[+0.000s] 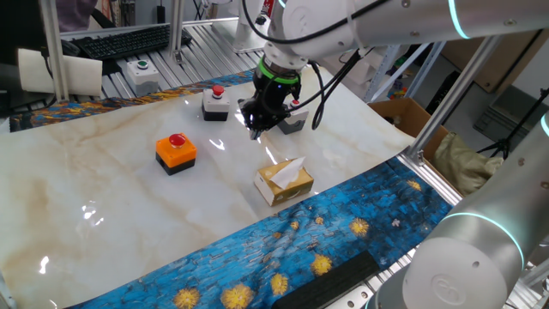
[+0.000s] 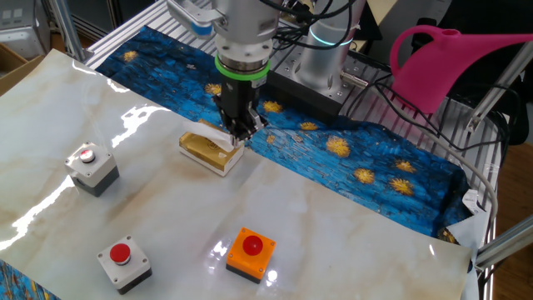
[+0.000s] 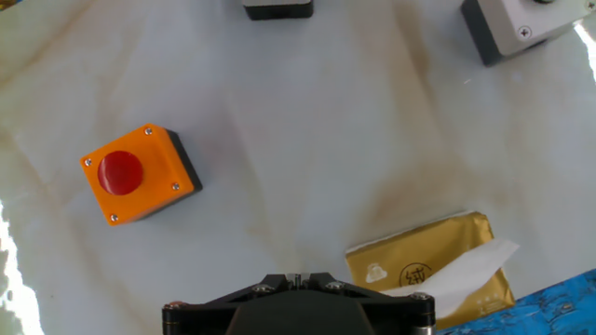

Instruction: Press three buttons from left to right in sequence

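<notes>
Three box switches with red push-buttons sit on the marble-patterned desk (image 1: 103,197); the orange switch on its black base (image 1: 176,154) stands alone toward one end, well apart from the others; the first grey switch (image 1: 215,104) lies farther back, near the desk's far edge; the second grey switch (image 1: 292,118) is partly hidden behind the arm in one fixed view, while the other fixed view shows it clear at the desk's left side (image 2: 92,167), its button cap looking pale with glare there; the end effector (image 1: 257,127) points straight down over open marble, between the orange switch and a yellow tissue box (image 1: 284,181), touching none of them; its fingers are closed together with nothing between them, hanging above the surface; in the other fixed view the fingertips appear in front of the tissue box (image 2: 211,151), from which a white tissue sticks up; the hand view looks down on the orange switch (image 3: 138,174) at left, the tissue box (image 3: 433,270) at lower right, and only the edges of the two grey switches along the top; a blue cloth with yellow flower shapes (image 1: 283,249) covers the desk's near edge; a pale box with a green button (image 1: 141,73) rests beyond the desk on the metal frame, and a pink watering can (image 2: 450,62) stands off to the side
</notes>
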`<state>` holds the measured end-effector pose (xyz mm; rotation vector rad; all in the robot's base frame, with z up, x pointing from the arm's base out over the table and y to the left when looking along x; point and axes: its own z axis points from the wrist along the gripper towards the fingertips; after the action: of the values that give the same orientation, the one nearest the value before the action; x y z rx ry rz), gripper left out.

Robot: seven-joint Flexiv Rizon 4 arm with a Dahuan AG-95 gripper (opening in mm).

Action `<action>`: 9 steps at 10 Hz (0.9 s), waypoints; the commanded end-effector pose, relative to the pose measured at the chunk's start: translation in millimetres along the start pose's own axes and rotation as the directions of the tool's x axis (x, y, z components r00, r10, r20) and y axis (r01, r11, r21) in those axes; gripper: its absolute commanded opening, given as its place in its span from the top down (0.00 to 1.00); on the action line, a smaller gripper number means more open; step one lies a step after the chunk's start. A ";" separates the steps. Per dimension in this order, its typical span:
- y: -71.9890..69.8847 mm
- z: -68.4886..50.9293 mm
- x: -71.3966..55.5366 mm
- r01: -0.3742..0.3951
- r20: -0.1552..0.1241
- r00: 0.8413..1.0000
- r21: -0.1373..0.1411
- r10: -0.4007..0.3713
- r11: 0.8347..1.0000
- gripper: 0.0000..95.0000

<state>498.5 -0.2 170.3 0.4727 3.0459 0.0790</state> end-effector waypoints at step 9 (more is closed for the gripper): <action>0.6 0.4 -1.3 0.145 -0.088 0.986 0.000 -0.144 0.989 1.00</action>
<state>502.5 0.3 168.9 0.2540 3.1577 0.0870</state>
